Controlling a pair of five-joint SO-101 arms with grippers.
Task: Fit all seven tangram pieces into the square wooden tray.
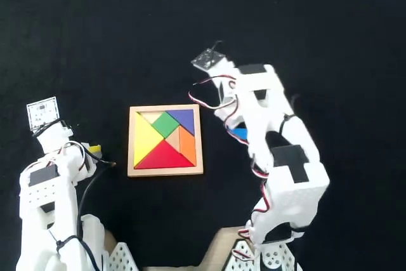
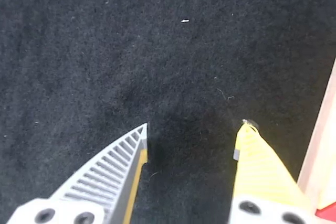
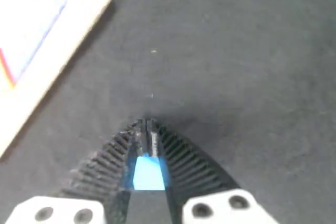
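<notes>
Square wooden tray (image 1: 165, 171): is lying flat on a black cloth table cover (image 1: 317, 42), between the two arms. The tangram pieces are being held inside it, fitted edge to edge: a large yellow triangle (image 1: 144, 141) at the left, a large red triangle (image 1: 165, 157) along the near edge, a green square (image 1: 166, 124) at the far middle, a blue-violet triangle (image 1: 184, 118) in the far right corner, an orange piece (image 1: 187, 144) at the right, and two pale wood-coloured pieces, one in the far left corner (image 1: 149, 117) and one at the centre (image 1: 172, 139). Left gripper (image 2: 195, 127): is being held low over bare cloth just beside the tray's left edge, its ribbed white finger (image 2: 123, 156) and yellow finger (image 2: 257, 166) being held spread, nothing between them. Right gripper (image 3: 146, 124): is being held over cloth near the tray's right side, its fingers being pressed together on a blue piece.
</notes>
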